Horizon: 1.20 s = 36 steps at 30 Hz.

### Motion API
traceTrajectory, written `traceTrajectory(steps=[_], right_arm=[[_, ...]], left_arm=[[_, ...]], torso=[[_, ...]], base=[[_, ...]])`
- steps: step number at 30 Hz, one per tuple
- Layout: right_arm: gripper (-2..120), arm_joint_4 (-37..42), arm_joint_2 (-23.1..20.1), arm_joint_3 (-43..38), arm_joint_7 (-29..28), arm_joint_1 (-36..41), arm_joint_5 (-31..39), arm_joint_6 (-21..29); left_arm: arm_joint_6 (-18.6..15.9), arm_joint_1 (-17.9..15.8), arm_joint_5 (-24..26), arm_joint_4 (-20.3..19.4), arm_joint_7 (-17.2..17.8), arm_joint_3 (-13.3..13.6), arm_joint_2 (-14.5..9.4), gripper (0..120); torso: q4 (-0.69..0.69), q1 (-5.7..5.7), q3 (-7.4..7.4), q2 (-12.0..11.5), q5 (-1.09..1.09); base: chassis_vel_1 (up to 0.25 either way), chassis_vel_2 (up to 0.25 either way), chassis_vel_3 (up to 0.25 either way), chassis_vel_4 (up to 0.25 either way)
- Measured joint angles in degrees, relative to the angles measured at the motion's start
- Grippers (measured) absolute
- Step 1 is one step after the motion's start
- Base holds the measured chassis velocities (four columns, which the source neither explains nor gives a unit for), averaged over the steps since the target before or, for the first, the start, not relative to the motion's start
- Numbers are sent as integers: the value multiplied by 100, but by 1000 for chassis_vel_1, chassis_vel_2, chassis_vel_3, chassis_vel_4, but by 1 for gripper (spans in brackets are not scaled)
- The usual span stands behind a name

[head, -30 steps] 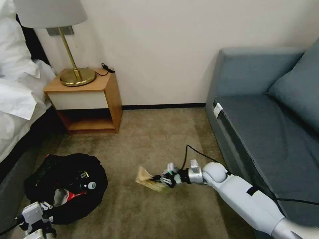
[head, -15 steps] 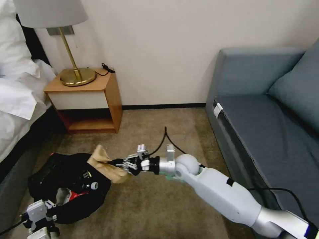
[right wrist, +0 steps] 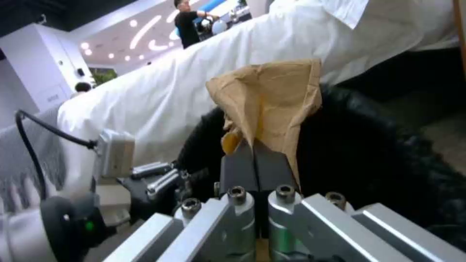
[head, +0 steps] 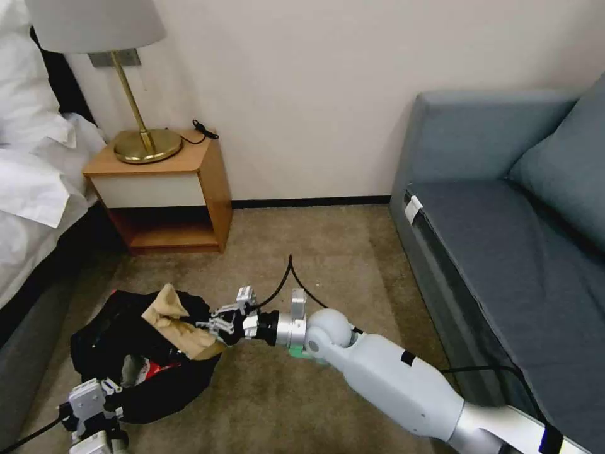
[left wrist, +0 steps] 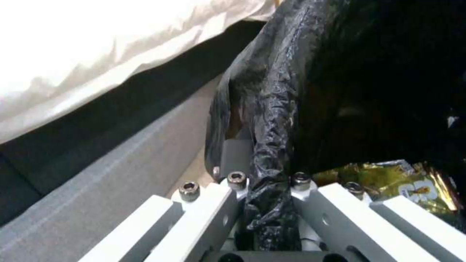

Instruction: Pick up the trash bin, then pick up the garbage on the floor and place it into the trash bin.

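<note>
The tan paper wrapper (head: 171, 318) hangs over the 3 o'clock rim of the trash bin (head: 101, 353), clear of the carpet (head: 302, 391). I judge it very light, soft and already crumpled: it will crush further without harm, it will not slip much on rubber pads, and it may flutter or cling on release. Its stiffest hold is a doubled fold near the base, which is where my right claw (head: 214, 325) has it. In the right wrist view the pads (right wrist: 238, 169) are pressed together on a lower fold of the wrapper (right wrist: 272, 105), most of the sheet standing free above them.

The bin itself is a low black tub lined with a crinkly bag. I judge the liner thin, slick and easy to tear, so the load belongs on the rim, not the film alone. My left claw (head: 94, 419) sits at the bin's 8 o'clock. The left wrist view shows its fingers (left wrist: 213, 203) closed on a gathered fold of liner (left wrist: 269, 145) at the rim.

Inside lie a gold-brown snack wrapper (left wrist: 403, 183) and a red-and-white wrapper (head: 148, 372).

The bed (head: 31, 189) lies at 9 o'clock, the nightstand (head: 170, 189) at 12 o'clock, the sofa (head: 504, 239) at 3 o'clock.
</note>
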<state>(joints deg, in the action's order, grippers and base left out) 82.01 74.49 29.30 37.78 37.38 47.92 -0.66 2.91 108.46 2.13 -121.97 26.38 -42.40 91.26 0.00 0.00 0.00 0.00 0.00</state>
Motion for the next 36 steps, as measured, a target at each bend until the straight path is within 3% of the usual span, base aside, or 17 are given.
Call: traceTrajectory(steps=[12, 23, 26, 28, 30, 32, 35, 36], right_arm=[[0, -312, 208, 332, -253, -144, -359, -121], [2, -717, 452, 504, -615, -250, -708, -342], [17, -806, 506, 525, -693, -266, -792, -386], [20, -828, 520, 531, -713, -272, -817, -399], [33, -885, 560, 536, -752, -293, -893, -448], [35, -893, 565, 536, -756, -296, -908, -456], [56, -825, 552, 531, -857, -302, -1032, -492], [56, -825, 552, 531, -857, -302, -1032, -492]], left_arm=[[112, 85, -183, -8, -41, 210, 93, 1], [131, 46, -165, 33, -58, 218, 94, 1], [130, 34, -150, 36, -62, 215, 93, 1], [130, 30, -144, 37, -63, 215, 93, 1], [126, 12, -122, 38, -67, 206, 93, 1], [123, 8, -116, 38, -68, 204, 93, 1], [90, -29, -55, 54, -75, 185, 89, 1], [90, -29, -55, 54, -75, 185, 89, 1]], torso=[[0, 0, 0, 0, 0], [0, 0, 0, 0, -1], [0, 0, 0, 0, 0], [0, 0, 0, 0, -1], [0, 0, 0, 0, 0], [0, 0, 0, 0, 0], [0, 0, 0, 0, -1], [0, 0, 0, 0, -1]], base=[[0, 0, 0, 0], [0, 0, 0, 0], [0, 0, 0, 0], [0, 0, 0, 0], [0, 0, 0, 0], [0, 0, 0, 0], [0, 0, 0, 0], [0, 0, 0, 0]])
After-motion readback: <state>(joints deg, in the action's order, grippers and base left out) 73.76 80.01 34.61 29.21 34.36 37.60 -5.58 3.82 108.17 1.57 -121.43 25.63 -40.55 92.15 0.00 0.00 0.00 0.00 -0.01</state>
